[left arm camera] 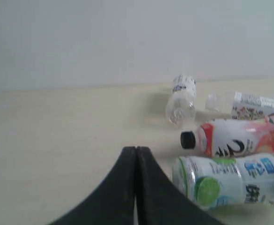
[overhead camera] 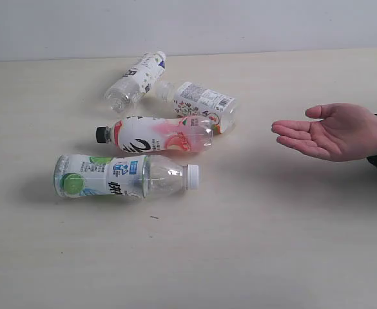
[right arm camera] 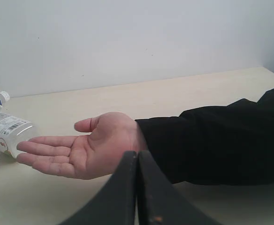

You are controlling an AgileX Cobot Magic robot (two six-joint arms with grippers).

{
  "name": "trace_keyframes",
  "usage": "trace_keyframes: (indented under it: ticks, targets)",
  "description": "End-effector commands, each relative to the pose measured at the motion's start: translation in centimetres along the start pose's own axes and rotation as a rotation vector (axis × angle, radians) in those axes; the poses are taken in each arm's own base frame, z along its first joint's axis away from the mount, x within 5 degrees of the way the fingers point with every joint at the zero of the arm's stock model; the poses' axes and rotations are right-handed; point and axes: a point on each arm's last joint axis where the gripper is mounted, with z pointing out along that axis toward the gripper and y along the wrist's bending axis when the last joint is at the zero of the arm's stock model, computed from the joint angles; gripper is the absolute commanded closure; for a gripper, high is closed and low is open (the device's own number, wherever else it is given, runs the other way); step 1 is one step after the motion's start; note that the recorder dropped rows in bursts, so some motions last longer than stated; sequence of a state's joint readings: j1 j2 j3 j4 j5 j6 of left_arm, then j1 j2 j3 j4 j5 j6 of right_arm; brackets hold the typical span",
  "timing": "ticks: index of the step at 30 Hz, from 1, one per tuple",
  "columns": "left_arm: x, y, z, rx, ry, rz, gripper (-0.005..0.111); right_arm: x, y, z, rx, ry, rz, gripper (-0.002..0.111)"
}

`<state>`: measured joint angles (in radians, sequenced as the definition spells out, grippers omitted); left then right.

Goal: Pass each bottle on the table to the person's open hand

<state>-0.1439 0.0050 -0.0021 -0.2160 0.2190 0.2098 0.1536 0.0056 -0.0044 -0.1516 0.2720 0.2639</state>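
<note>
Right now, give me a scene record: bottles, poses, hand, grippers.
table: four bottles, all lying on their sides
green-white bottle: front of the group, white cap toward the hand's side
pink bottle: middle, black cap pointing away from the hand
floral bottle: nearest the hand
dark-print bottle: farthest back
person's hand: open, palm up, empty
left gripper: shut, empty
right gripper: shut, empty
handed over: none yet
</note>
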Motion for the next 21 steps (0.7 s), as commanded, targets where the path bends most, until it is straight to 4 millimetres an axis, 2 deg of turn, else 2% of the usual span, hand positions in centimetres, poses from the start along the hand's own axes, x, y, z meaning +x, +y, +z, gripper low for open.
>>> trace_keyframes:
  ticks: [1,3,5,7,10,15,18,21]
  targets:
    - [-1.1,0.3,-0.1,-0.033,-0.132,0.006,0.107,0.0,0.0,0.0,-0.004,-0.009,-0.004,0.108]
    - [-1.3,0.3,-0.1,-0.030,-0.148,-0.044,0.107,0.0,0.0,0.0,-0.004,-0.009,-0.004,0.108]
    - [-1.3,0.3,-0.1,-0.016,-0.154,-0.177,0.107,0.0,0.0,0.0,-0.004,-0.009,-0.004,0.108]
    - [-1.9,0.4,-0.2,-0.025,-0.222,-0.222,0.107,0.0,0.0,0.0,-0.004,-0.009,-0.004,0.108]
    - [-3.0,1.0,-0.6,-0.030,-0.369,-0.493,0.107,0.0,0.0,0.0,-0.004,-0.009,-0.004,0.108]
    - [-5.3,2.2,-2.1,-0.016,-0.709,-0.713,0.107,0.0,0.0,0.0,-0.004,-0.009,-0.004,0.108]
    - [-8.9,2.2,-4.6,0.056,-0.997,-0.670,0.107,0.0,0.0,0.0,-0.004,-0.009,-0.004,0.108]
    - [-14.2,2.0,-5.8,0.061,-1.076,-0.574,0.107,0.0,0.0,0.0,-0.004,-0.009,-0.004,0.108]
